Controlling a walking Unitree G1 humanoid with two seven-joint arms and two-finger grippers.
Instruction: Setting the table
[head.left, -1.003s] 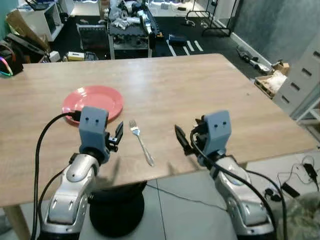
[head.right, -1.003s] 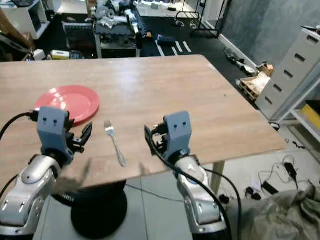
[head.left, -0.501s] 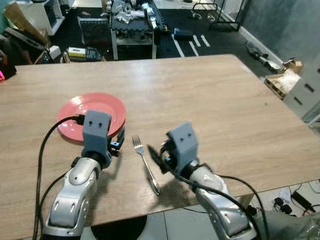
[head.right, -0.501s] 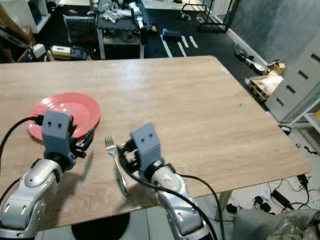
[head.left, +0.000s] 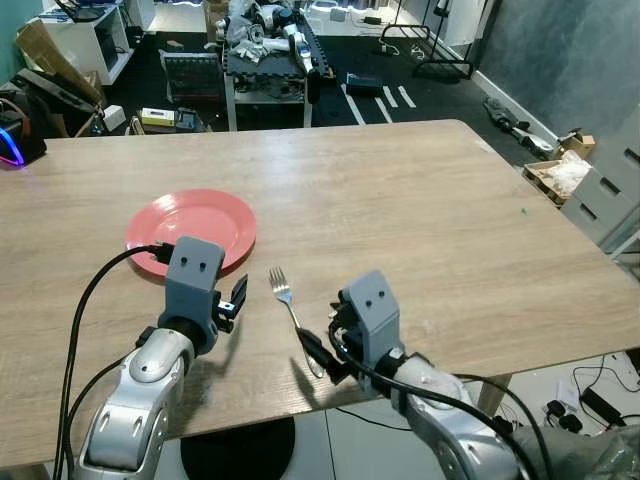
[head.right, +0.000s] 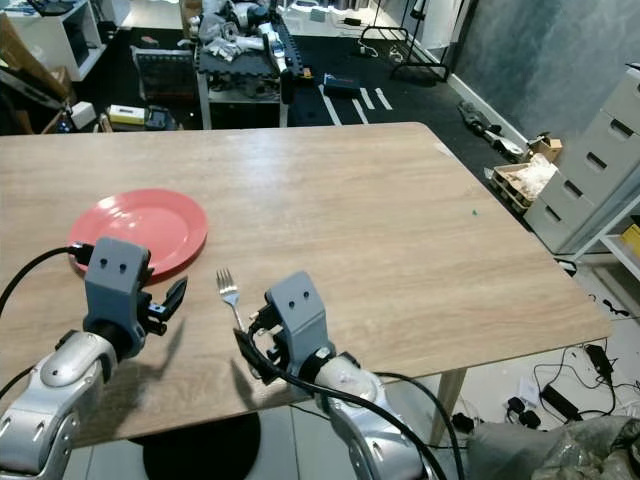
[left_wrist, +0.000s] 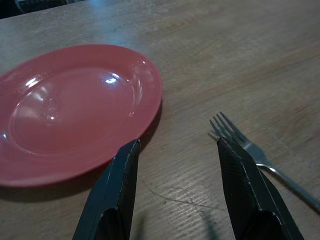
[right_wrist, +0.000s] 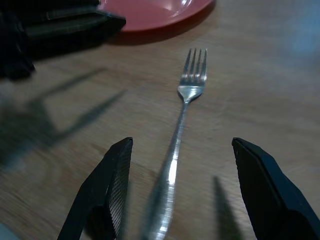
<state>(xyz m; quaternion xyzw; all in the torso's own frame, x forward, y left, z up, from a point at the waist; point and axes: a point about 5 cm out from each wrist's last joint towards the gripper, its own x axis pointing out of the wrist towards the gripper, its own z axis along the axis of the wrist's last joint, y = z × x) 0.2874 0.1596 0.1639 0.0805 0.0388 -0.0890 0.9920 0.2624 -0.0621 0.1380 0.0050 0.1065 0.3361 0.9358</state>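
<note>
Fork (head.left: 289, 305) lay flat on the wooden table (head.left: 420, 220), tines pointing far, handle toward the near edge. Just right of the red plate (head.left: 193, 220), not touching it. R gripper (right_wrist: 176, 195) was low over the handle end, fingers (right_wrist: 107, 182) spread wide w/ the handle running between them; no contact visible, handle end blurred in wrist view. Seen from the head cam, R gripper (head.left: 318, 358) sat at the near table edge, right on the fork's near end. L gripper (left_wrist: 175, 192) hovered open near the plate's near-right rim, fork tines just right of its right finger (left_wrist: 240, 180). L gripper held nothing. Plate sat left of table centre, nothing on it.
</note>
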